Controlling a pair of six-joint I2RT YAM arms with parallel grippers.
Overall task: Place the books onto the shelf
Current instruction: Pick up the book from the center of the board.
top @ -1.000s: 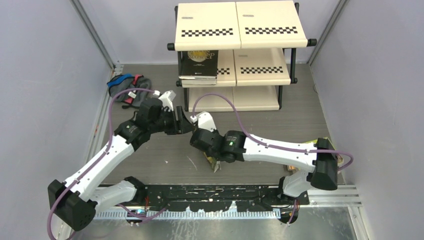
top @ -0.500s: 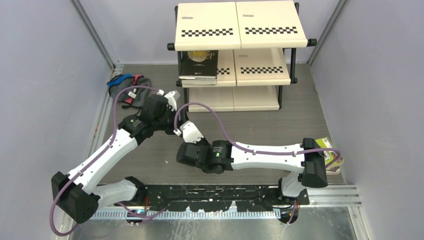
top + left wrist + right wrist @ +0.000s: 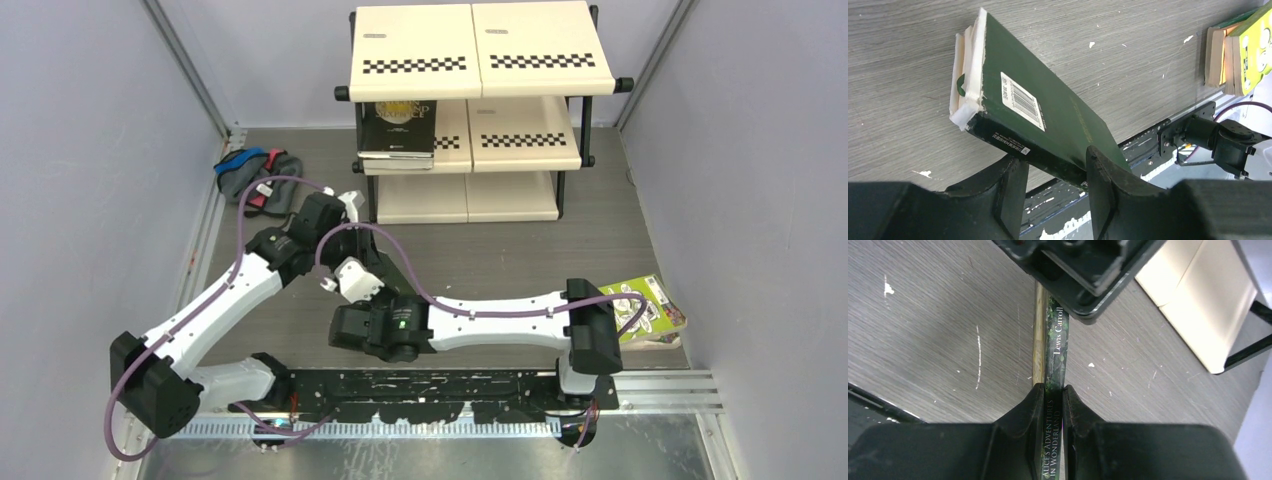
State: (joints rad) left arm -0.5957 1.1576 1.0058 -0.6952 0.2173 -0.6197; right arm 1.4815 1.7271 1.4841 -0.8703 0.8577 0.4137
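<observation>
A dark green book [image 3: 1048,115], "Alice's Adventures in Wonderland" [image 3: 1055,345], hangs above the table mid-left. My right gripper [image 3: 1052,390] is shut on its spine end. My left gripper [image 3: 1053,165] is open; its jaws straddle the other end, with the book lying slantwise between them and a gap beside it. In the top view both grippers meet left of centre and hide the book. A black book [image 3: 398,125] lies on the left of the shelf's [image 3: 470,50] middle tier. A lime green book [image 3: 650,310] tops a small stack at the near right.
A grey-blue cloth bundle [image 3: 255,175] lies at the far left by the wall. The black mounting rail [image 3: 450,385] runs along the near edge. The shelf's lowest board [image 3: 1198,305] shows at the upper right of the right wrist view.
My right arm has swung left and nearer with the green book. The left gripper has followed it and its jaws have narrowed around the book's far end.
</observation>
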